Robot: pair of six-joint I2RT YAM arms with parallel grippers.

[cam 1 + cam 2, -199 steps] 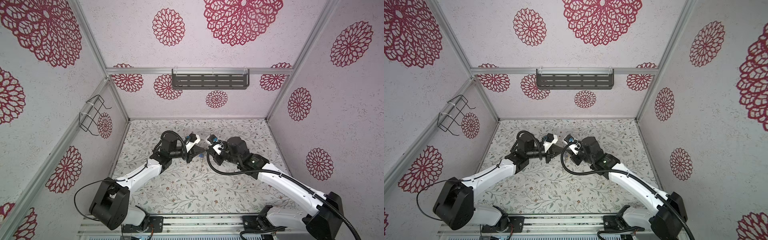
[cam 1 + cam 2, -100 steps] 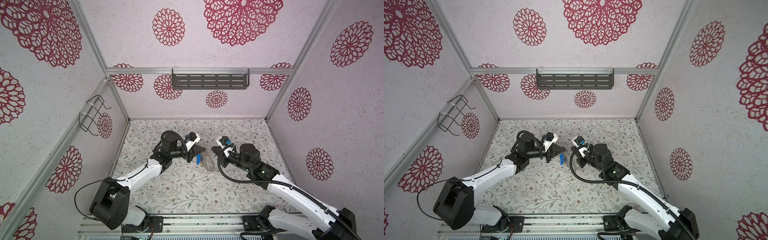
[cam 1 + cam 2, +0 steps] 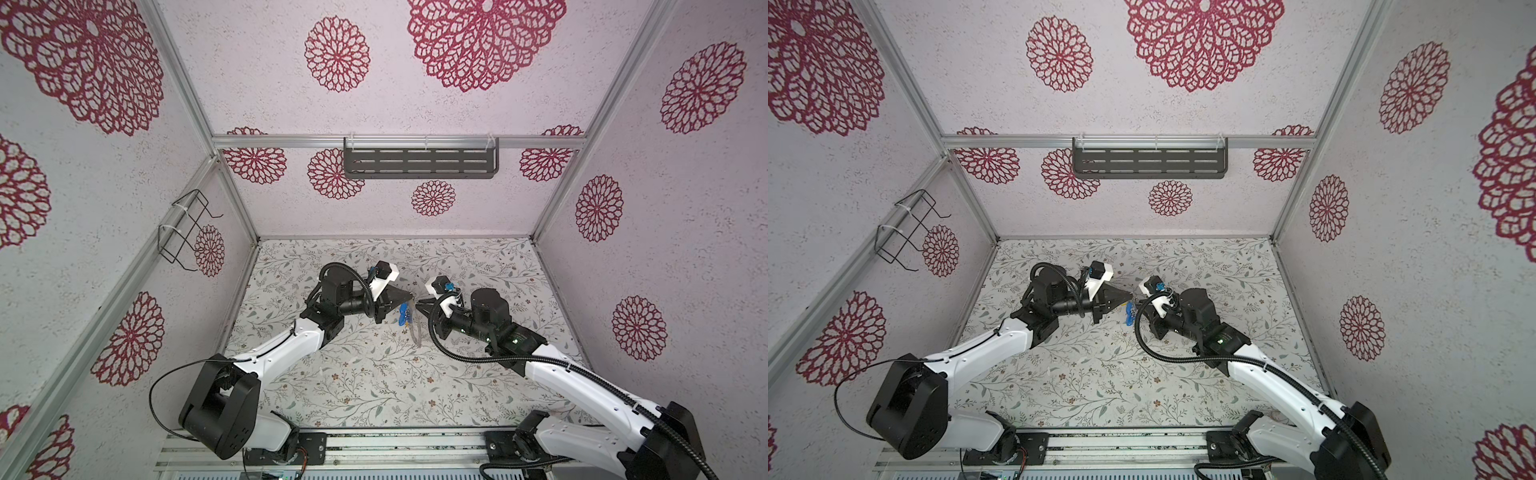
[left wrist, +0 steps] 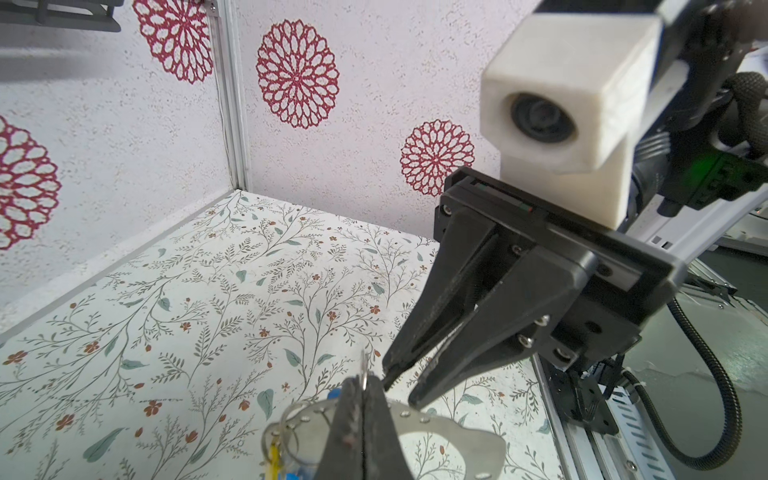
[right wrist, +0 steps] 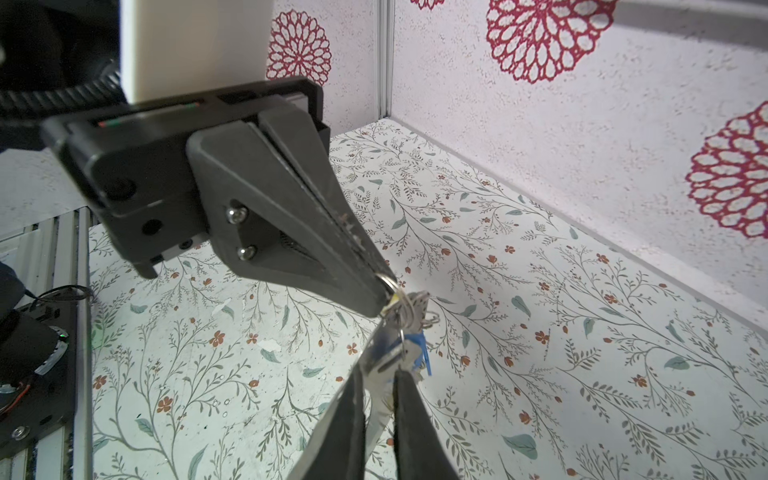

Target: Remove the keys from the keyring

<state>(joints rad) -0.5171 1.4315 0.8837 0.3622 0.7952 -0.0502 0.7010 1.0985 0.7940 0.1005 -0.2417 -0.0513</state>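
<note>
Above the middle of the floral-patterned surface [image 3: 332, 386], the black left gripper [image 5: 384, 293] is pressed shut on a tiny metal loop [image 5: 389, 284] — from it hang the cluster of small yellow and blue plastic key tags [image 5: 417, 353] and the thin grey riveted metal hoop [image 4: 457, 430]. The black right gripper [image 4: 401, 392] has its jaws slightly apart, with nothing between them.

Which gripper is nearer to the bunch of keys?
Left. The left gripper is shut on a small metal loop at the top of the keys, which hang right under its tips. The right gripper points at them from the opposite side, close by, jaws slightly apart.
</note>
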